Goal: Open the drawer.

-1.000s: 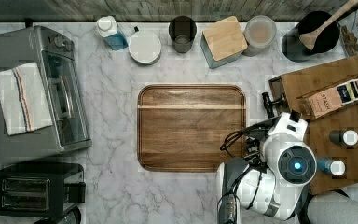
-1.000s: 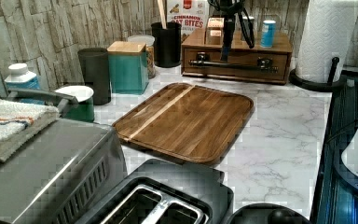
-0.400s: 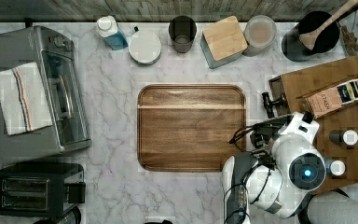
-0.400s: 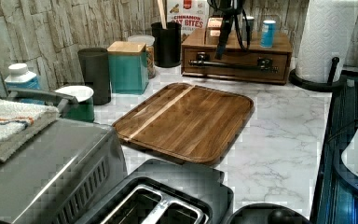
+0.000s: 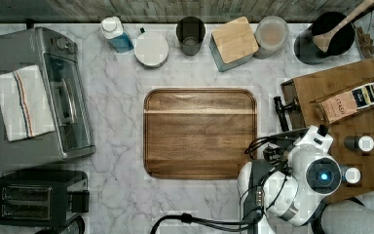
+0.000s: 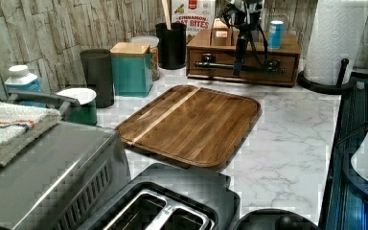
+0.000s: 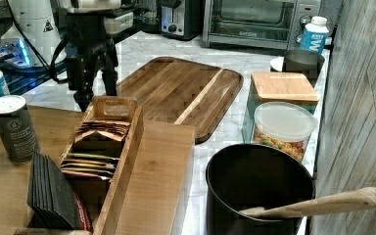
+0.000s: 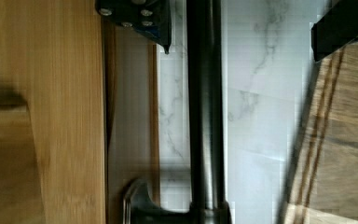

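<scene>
Gripper [image 8: 240, 28] stood with fingers spread, one each side of the handle [image 8: 206, 107], not touching it. That bar fronted the drawer [image 6: 242, 60], seemingly shut, low in the box [image 5: 343, 87] at the top view's right. On the box: an open tea carton [image 7: 100, 139] of packets and two cans [image 7: 12, 127]. Beside it lay the tray [image 5: 199, 132]; a pot [image 7: 257, 188] held a wooden spoon [image 7: 318, 203].

Brown wooden drawer [image 6: 242, 58], black bar handle, seemingly shut.
</scene>
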Motion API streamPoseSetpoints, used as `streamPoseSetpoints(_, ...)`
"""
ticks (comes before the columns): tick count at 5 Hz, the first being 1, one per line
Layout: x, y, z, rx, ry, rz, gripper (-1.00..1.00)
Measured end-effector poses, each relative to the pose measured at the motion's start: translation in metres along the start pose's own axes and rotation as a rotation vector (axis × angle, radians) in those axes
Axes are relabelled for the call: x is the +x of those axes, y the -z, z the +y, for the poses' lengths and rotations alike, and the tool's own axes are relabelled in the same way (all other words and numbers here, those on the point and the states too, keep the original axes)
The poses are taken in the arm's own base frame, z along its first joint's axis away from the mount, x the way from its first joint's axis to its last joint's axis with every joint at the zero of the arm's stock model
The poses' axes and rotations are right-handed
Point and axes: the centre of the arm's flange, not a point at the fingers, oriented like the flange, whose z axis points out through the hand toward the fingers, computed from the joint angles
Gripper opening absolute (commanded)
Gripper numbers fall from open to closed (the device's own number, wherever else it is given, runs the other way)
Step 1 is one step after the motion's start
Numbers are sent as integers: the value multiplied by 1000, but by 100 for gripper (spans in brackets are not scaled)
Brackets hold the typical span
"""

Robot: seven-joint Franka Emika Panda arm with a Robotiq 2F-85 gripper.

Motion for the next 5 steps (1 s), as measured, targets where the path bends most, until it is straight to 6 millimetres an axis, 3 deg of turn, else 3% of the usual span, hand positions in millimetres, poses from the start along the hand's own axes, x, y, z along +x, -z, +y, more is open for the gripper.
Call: streamPoseSetpoints(5,7,-32,-18,-20,0,33,100)
